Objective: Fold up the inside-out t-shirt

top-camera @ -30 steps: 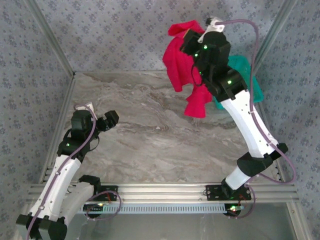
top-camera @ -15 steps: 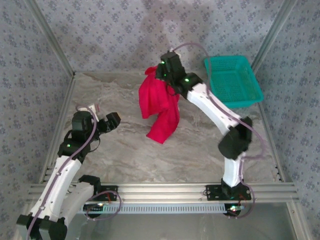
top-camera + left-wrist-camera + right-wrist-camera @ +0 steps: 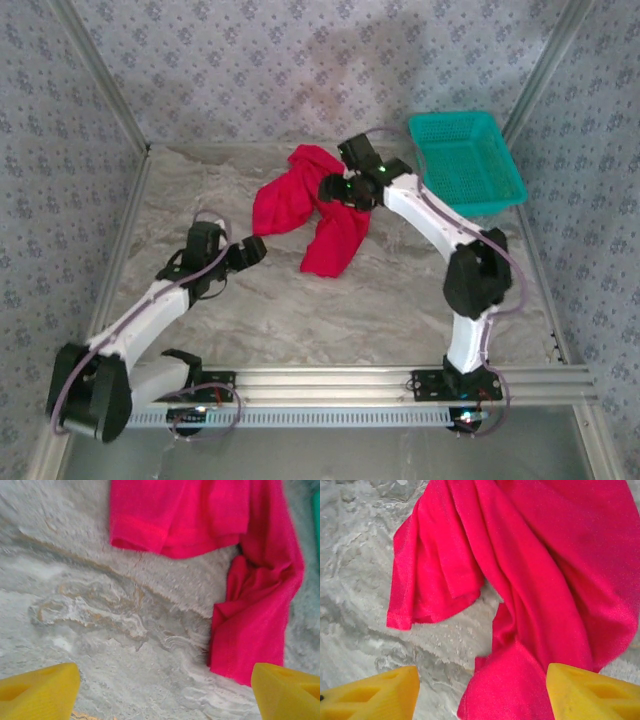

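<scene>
Dropped t-shirt since last look: it was dangling from my right fingers, now lies crumpled on tabletop, far middle, red heap with one strip trailing toward me. Right fingers spread wide right over it, gripping nothing. Left arm swung in closer; left fingers also wide open, empty, hovering just short of near hem. Teal basket sits far right, apart from cloth.

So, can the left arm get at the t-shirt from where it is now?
Probably yes. The left pincer is open and close to the t-shirt, with bare table between them and nothing in the way.
</scene>
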Controlling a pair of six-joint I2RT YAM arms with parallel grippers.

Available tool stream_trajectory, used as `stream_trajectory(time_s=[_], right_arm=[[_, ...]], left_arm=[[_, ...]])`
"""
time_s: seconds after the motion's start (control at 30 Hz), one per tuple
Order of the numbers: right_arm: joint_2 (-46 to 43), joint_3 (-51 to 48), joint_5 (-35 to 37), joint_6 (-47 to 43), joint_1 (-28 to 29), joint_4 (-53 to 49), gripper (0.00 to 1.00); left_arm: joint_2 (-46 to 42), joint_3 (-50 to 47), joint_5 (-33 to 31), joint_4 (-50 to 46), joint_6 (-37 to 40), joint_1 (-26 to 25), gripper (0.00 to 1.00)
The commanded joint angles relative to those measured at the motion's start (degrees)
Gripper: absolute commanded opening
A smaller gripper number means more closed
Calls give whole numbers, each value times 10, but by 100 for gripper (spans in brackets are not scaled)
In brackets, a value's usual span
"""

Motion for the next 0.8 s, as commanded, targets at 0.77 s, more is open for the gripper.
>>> stream_trajectory(time_s=[0.77], right_arm=[[26,-225,7,69,75,125,68]], left_arm=[[455,352,-114,-30,79,-4,66]])
